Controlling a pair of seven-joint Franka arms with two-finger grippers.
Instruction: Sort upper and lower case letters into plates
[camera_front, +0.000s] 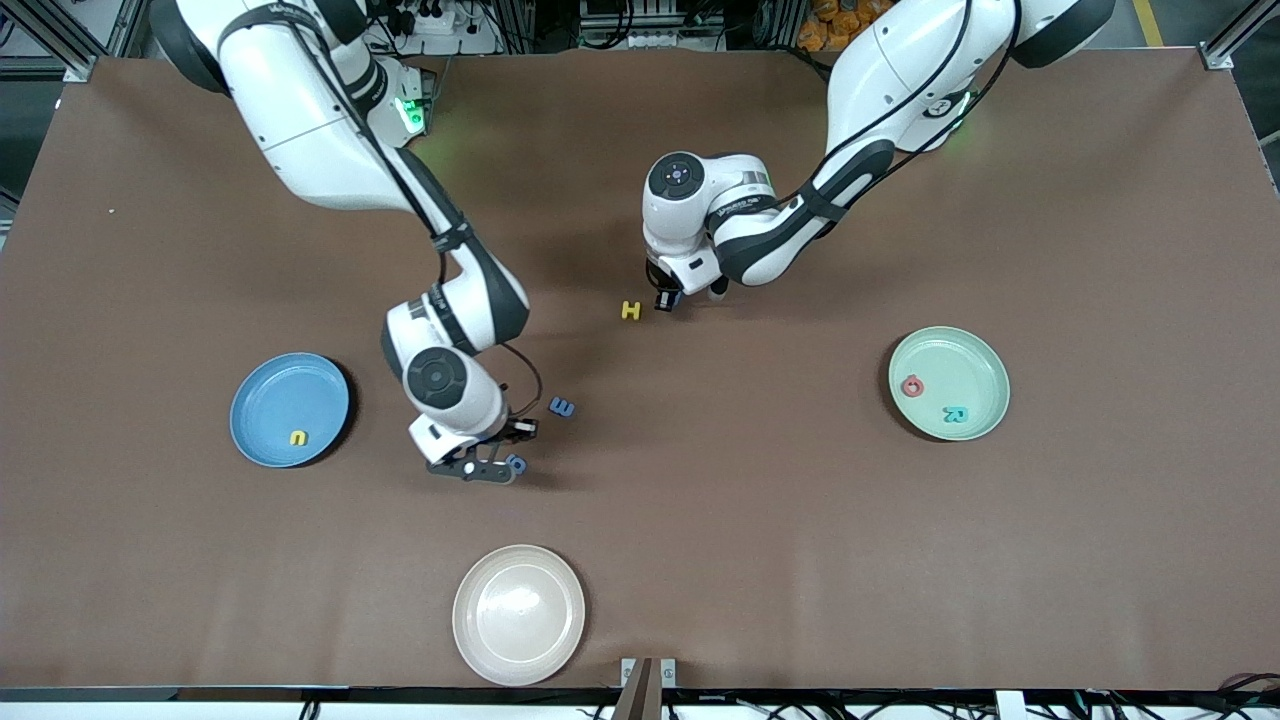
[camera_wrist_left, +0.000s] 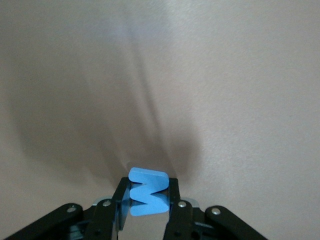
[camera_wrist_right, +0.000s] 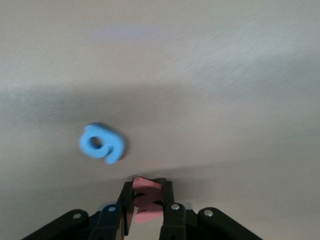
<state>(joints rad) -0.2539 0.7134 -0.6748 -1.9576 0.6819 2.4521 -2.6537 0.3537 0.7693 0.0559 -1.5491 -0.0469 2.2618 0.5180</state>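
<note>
1. Left gripper (camera_wrist_left: 146, 210), by the table's middle, is clenched on a blue letter (camera_wrist_left: 148, 192) shaped like M or W.
2. Right gripper (camera_wrist_right: 147, 212) pinches a pink letter (camera_wrist_right: 146, 200), unreadable; a blue "g" (camera_wrist_right: 102, 143) lies just beside it.
3. Yellow "H" (camera_front: 630, 310) sits loose near the left gripper.
4. Blue plate (camera_front: 262, 410), toward the right arm's end, holds a yellow "n" (camera_front: 298, 437).
5. Mint plate (camera_front: 975, 360), toward the left arm's end, holds a teal "R" (camera_front: 955, 414) and a pink ring-shaped letter (camera_front: 912, 386).
</note>
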